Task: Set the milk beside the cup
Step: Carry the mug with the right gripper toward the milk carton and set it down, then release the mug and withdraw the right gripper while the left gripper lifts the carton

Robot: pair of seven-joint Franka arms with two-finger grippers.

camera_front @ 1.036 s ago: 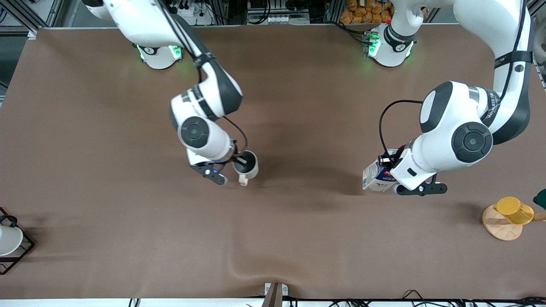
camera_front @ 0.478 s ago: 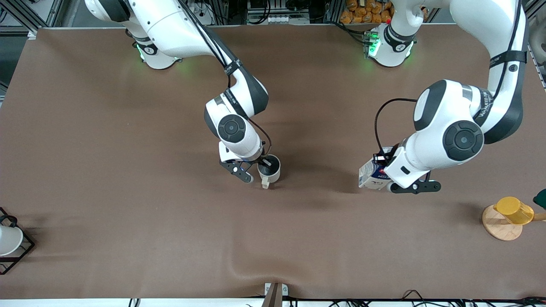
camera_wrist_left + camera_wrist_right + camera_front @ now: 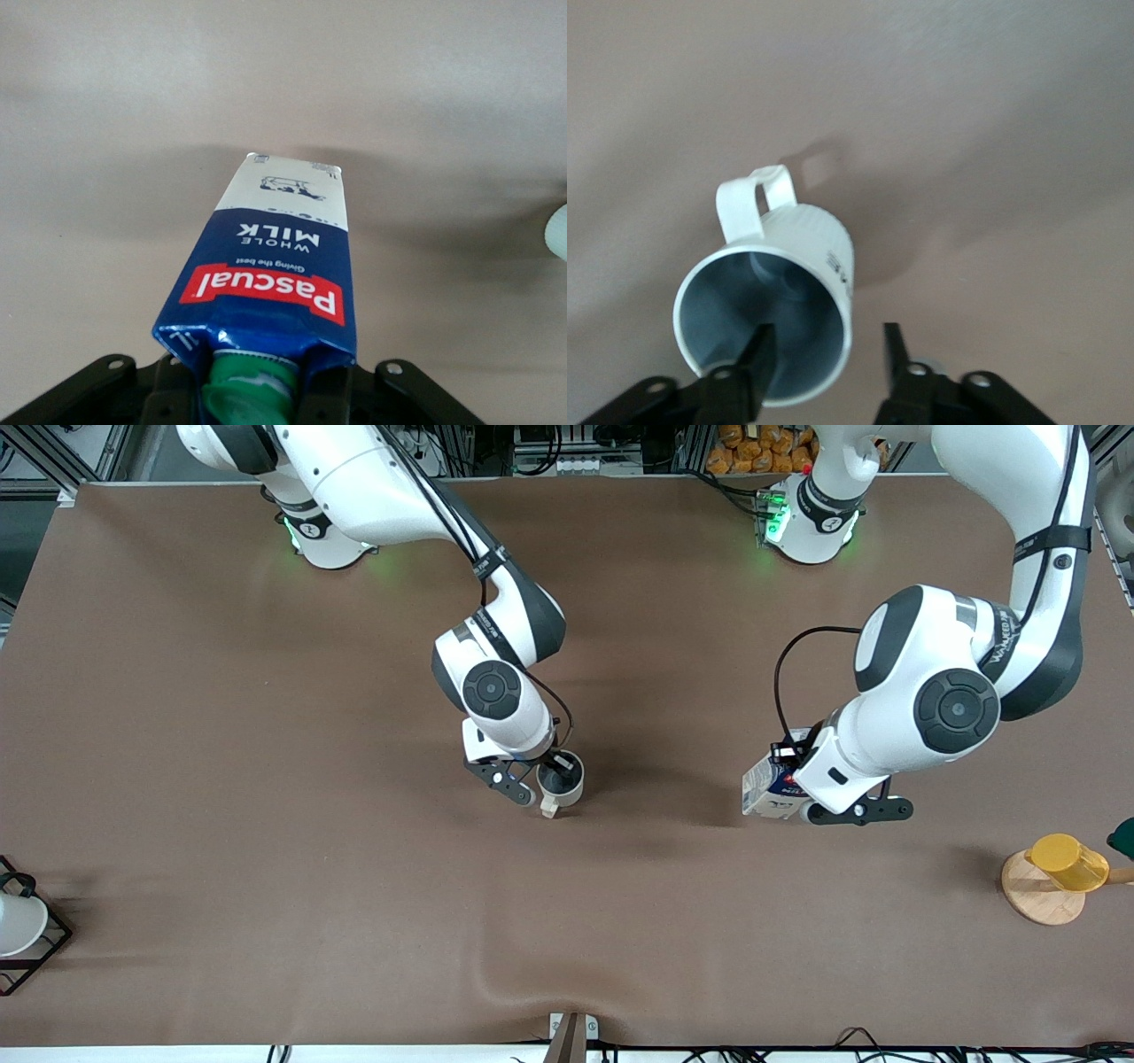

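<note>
over the brown table [image 3: 266,779], left jaws clamp the blue milk [image 3: 279,266]; right jaws release the cream cup [image 3: 788,292] wall.

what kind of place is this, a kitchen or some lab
Probably a robotics lab, not a kitchen: two white robot arms bolted to a brown-covered table, metal framing and cables along its edges, and props like a dark blue milk carton and off-white mug.

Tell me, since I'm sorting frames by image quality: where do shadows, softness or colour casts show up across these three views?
Front view: soft shadows beside the cup and milk, green glow at both arm bases. Left wrist view: the carton's green cap is soft, a broad shadow crosses the table. Right wrist view: mild blur, the cup's handle throws a faint shadow.
</note>
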